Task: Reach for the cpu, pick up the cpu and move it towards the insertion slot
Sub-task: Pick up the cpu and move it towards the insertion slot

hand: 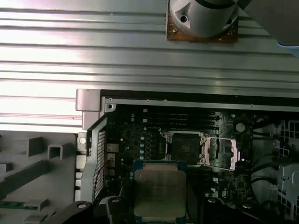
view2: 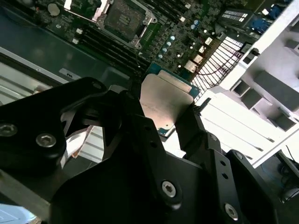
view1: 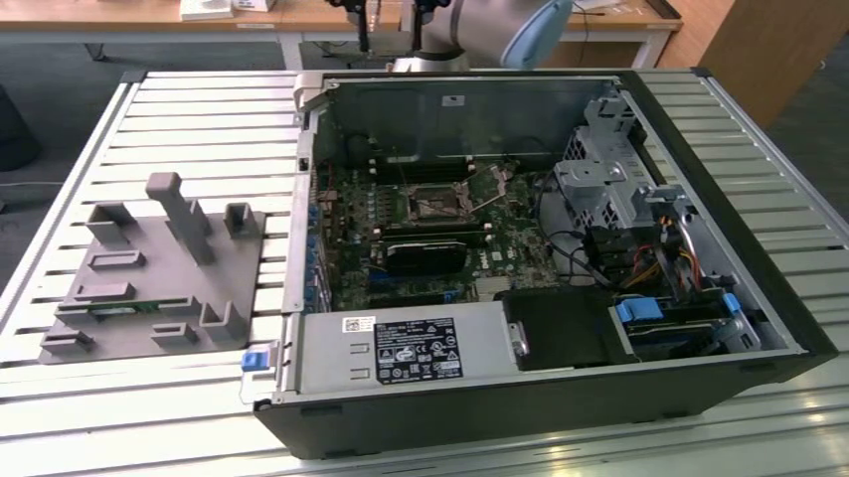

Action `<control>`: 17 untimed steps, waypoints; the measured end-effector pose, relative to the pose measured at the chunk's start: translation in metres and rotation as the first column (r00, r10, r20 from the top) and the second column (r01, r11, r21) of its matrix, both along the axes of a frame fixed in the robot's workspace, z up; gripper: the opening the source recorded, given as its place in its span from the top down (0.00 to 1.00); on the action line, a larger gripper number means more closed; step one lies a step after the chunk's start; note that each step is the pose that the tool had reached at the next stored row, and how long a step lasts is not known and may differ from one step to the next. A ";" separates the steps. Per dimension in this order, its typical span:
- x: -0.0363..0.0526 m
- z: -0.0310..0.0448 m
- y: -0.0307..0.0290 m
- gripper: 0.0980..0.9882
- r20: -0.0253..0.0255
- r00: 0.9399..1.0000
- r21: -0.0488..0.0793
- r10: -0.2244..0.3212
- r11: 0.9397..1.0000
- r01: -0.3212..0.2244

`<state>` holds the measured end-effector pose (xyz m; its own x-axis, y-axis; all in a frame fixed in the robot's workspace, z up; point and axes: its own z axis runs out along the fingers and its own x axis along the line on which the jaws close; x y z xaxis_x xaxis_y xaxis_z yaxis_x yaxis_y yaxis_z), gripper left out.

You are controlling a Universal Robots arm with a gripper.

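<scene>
Your hand (view2: 170, 119) is grasping the cpu (hand: 159, 193) by its edges, up above the motherboard and near the insertion slot (hand: 183, 148). Keep it level, square its edges to the socket frame, and move slowly.

An open computer case (view1: 558, 397) lies on the slatted tabletop (view1: 199, 119), insertion slot (view1: 434, 206) exposed, grey fixture (view1: 159, 288) beside it.

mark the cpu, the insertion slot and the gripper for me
cpu (hand: 159, 193): first wrist view, centre of its silver lid.
insertion slot (hand: 182, 149): first wrist view, dark middle of the socket.
gripper (view2: 163, 123): second wrist view, midway between the black fingertips, shut on the cpu.
</scene>
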<state>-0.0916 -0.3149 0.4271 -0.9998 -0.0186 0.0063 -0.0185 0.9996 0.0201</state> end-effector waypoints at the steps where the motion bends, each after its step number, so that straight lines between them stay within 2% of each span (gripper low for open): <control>1: 0.0049 0.0000 0.0000 0.50 0.000 1.000 0.000 0.000 1.000 0.000; 9: 0.0393 -0.0007 0.0000 0.50 0.000 1.000 0.000 0.000 1.000 0.000; 13: 0.0424 -0.0009 0.0006 0.50 0.000 1.000 0.000 0.000 1.000 0.000; 17: 0.0543 -0.0009 0.0008 0.50 0.000 1.000 0.000 0.000 1.000 0.000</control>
